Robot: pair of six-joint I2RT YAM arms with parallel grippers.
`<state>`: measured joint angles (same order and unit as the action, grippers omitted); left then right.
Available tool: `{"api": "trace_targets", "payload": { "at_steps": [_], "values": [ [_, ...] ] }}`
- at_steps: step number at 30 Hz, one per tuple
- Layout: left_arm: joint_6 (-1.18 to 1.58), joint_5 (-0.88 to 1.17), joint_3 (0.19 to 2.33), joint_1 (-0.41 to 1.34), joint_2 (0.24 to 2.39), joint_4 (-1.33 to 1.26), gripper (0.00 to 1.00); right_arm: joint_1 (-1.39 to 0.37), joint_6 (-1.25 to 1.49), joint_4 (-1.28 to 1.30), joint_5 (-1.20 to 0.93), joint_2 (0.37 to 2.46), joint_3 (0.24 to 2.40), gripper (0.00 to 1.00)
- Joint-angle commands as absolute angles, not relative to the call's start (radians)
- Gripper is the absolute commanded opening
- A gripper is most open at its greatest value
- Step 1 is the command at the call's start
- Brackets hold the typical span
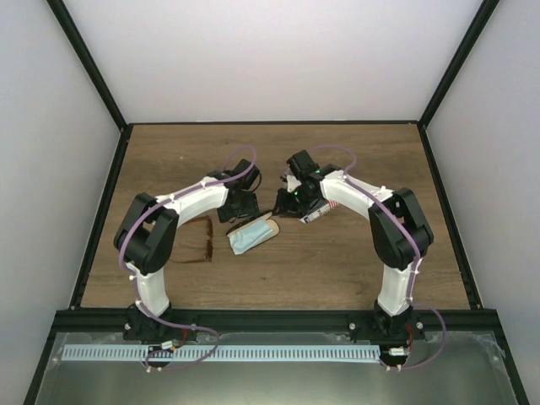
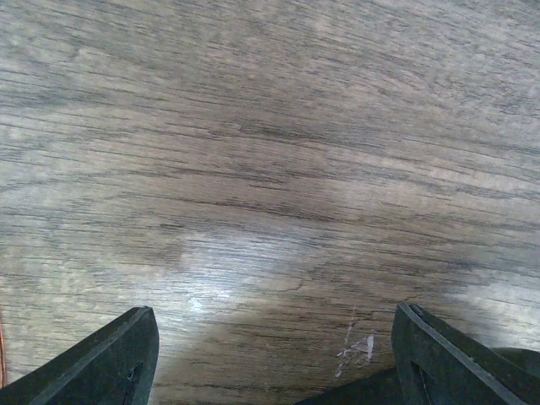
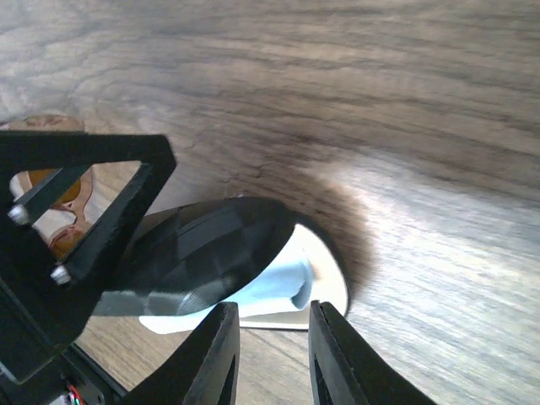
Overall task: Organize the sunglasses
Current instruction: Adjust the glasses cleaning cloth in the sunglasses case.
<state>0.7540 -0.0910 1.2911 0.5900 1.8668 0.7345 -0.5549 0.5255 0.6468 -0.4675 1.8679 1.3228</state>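
Amber-lensed sunglasses (image 1: 202, 240) apart from wide left fingers (image 2: 110, 363) and narrow, empty right fingers (image 3: 211, 363)

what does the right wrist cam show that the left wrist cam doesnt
Only the right wrist view: a light blue cloth on a pale rounded case, the case's black checkered lid over them, an amber glimpse at the left, perhaps the sunglasses, and the right gripper, jaws narrowly apart. Only the left wrist view: the left gripper, jaws wide apart with nothing between. Both: the wood table.
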Motion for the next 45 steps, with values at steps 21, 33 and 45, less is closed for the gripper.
{"api": "trace_targets", "payload": {
  "at_steps": [21,33,45],
  "values": [
    [0.741,-0.048,1.295,0.595,1.858,0.752,0.79,-0.671,0.541,0.616,-0.43,1.962,1.321,0.45],
    [0.73,-0.049,1.293,0.596,1.854,0.757,0.79,-0.704,0.543,0.623,-0.431,2.0,1.32,0.27],
    [0.717,-0.048,1.295,0.594,1.862,0.754,0.79,-0.705,0.574,0.63,-0.269,1.924,1.318,0.03]
  ]
}}
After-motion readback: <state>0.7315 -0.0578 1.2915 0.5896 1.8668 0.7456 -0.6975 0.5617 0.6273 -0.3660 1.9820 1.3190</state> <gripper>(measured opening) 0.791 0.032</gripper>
